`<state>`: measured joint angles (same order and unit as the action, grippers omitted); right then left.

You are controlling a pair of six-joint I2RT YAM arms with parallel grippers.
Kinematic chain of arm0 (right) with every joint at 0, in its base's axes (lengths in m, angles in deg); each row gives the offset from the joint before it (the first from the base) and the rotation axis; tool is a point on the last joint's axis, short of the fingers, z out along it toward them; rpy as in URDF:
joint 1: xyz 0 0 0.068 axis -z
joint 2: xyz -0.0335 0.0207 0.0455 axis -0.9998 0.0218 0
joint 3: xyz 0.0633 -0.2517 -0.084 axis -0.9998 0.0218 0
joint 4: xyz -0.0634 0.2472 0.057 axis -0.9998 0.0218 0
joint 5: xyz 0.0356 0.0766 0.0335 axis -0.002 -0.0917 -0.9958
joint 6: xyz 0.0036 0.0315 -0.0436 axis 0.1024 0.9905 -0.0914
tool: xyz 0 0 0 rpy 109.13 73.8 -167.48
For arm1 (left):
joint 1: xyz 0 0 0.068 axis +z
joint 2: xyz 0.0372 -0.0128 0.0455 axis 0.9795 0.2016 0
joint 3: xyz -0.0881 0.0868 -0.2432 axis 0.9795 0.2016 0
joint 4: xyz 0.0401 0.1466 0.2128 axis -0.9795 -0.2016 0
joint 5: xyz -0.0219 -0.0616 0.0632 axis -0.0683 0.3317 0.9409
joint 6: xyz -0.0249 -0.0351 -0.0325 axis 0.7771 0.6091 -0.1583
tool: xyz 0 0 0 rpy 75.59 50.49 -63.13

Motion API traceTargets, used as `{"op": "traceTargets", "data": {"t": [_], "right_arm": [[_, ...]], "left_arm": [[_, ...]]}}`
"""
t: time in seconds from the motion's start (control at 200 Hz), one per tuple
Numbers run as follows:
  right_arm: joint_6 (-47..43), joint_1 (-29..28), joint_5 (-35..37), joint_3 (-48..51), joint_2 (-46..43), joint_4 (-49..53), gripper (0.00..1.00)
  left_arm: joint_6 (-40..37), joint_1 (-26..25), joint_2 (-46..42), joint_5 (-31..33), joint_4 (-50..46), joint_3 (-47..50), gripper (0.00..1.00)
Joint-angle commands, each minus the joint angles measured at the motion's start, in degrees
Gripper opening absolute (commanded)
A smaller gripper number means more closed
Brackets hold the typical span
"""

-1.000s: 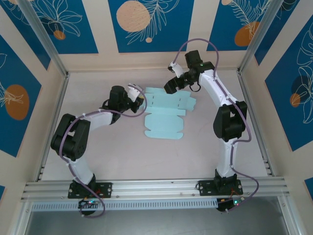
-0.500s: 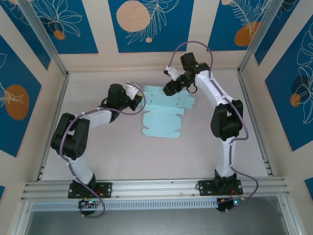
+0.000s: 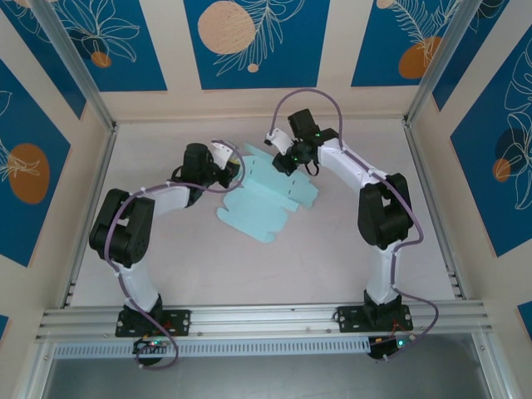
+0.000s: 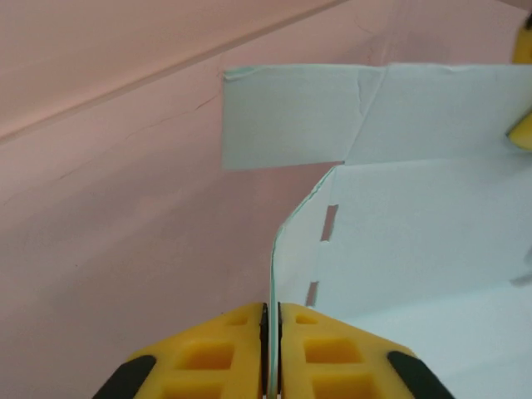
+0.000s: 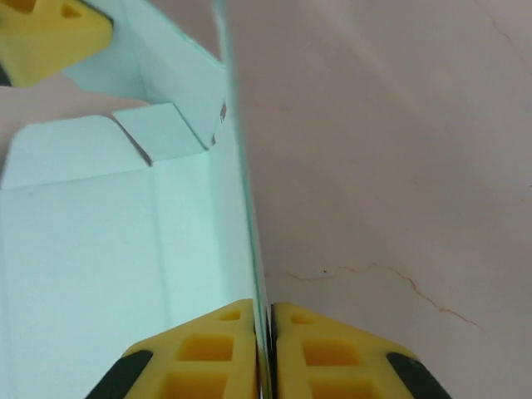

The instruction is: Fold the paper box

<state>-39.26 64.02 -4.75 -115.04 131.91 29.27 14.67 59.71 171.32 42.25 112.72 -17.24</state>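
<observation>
The box [image 3: 264, 204] is a pale blue flat cut-out of thin card, not yet folded into shape. It lies slanted on the desk [image 3: 166, 258], somewhat beyond the middle, with one corner towards the near left and its flaps spread towards the far right. Its near part rests flat on the desk. Its far edge is between the two hands.

The left hand [image 3: 238, 172] meets the box at its far left side. In the left wrist view its yellow fingers [image 4: 229, 349] are clenched on a thin edge of the box [image 4: 416, 233], which rises upright from between them and curves away. Two small slots [image 4: 329, 221] are cut in this panel near the edge, and a rectangular flap [image 4: 287, 116] lies past it over the desk [image 4: 125, 208].

The right hand [image 3: 278, 163] sits on the far side of the box, near the left hand but apart from it. In the right wrist view its yellow fingers [image 5: 312, 353] are pressed together on another upright edge of the box [image 5: 91, 249], grasping the card. The sheet spreads to the left of that edge, with bare desk [image 5: 399, 166] to the right. A yellow fingertip [image 5: 50, 37] of the other hand shows at the top left corner, beside a raised flap.

Both arms reach in from a rail [image 3: 266, 320] at the near edge. Walls [image 3: 108, 33] with blue panels, leaf outlines and orange discs close in the desk.
</observation>
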Motion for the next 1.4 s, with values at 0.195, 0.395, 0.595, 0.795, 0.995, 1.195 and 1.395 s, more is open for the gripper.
{"op": "traceTargets", "data": {"t": [0.195,0.395,0.595,0.795,0.995,1.195,1.395], "right_arm": [[-6.8,-3.9,13.7,5.9,-4.7,-9.5,0.00],[-14.0,-8.0,18.5,9.8,-7.7,-16.2,0.00],[-19.7,-11.1,18.4,14.7,-11.0,-24.3,0.00],[-21.7,-12.3,20.0,16.7,-10.9,-27.3,0.00],[-22.1,-12.8,19.9,16.2,-11.0,-26.0,0.00],[-22.1,-13.0,19.1,15.6,-11.1,-24.4,0.00],[-22.2,-13.3,18.7,15.6,-11.1,-23.6,0.00]], "left_arm": [[8.0,5.0,-7.2,-1.4,-0.1,2.6,0.66],[-4.0,6.4,-13.0,-5.8,-7.7,0.7,0.75],[-21.4,7.1,-11.2,-20.7,-20.5,-7.1,0.72],[-32.9,7.1,-11.4,-23.8,-22.6,-7.4,0.67],[-37.2,7.1,-10.1,-23.4,-22.9,-7.6,0.57],[-38.6,5.9,-8.8,-19.2,-20.5,-7.7,0.50],[-39.4,5.3,-7.4,-15.9,-19.5,-9.6,0.53]]}}
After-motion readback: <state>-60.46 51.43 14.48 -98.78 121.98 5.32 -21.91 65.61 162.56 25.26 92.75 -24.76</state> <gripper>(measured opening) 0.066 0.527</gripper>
